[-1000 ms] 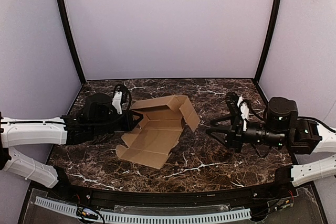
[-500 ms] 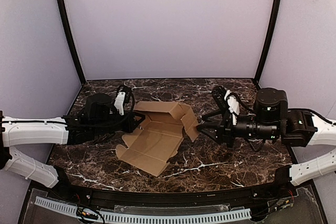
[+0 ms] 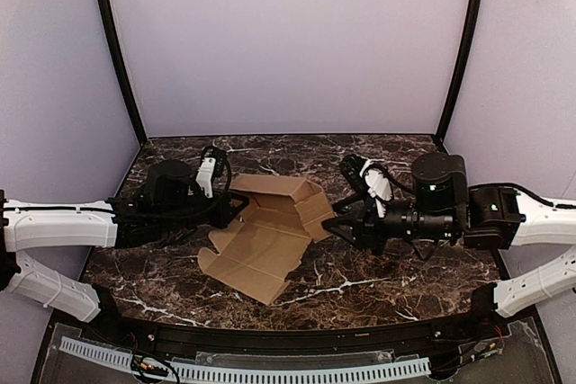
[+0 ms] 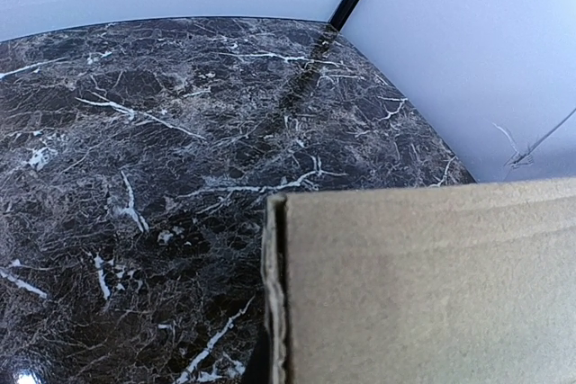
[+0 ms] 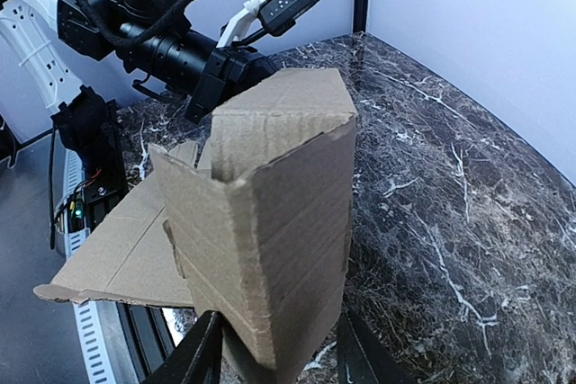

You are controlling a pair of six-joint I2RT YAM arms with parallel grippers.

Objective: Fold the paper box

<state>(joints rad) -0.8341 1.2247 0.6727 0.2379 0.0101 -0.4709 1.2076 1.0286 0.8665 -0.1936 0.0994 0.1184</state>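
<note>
Paper box [image 3: 265, 238] is only partly folded, in my judgement: its back wall and its right flap stand up, while the wide front panel with the notched tabs lies flat and open, so there is no closed box shape yet. The side walls must be raised, the tabs tucked in and the front panel closed over, and that is most of the work. Around the box the largest thing is the room itself, plain pale lilac walls [image 3: 288, 42] with two thin black posts [image 3: 115, 51] at the back corners. Under the box is the worktop [image 3: 387, 272], a dark brown marble pattern with white veins. It looks smooth, so I think the cardboard can slide on it easily when it is pushed. The box is held up above it between the two grippers. At the left side of the box the left gripper [image 3: 238, 208] is closed. It seems to pinch the left wall, because brown cardboard fills the near part of its wrist view and hides the fingers. At the right side of the box the right gripper [image 3: 335, 222] is spread apart, with one jaw on each side of the raised right flap. Whether the jaws already press the flap I cannot tell.
</note>
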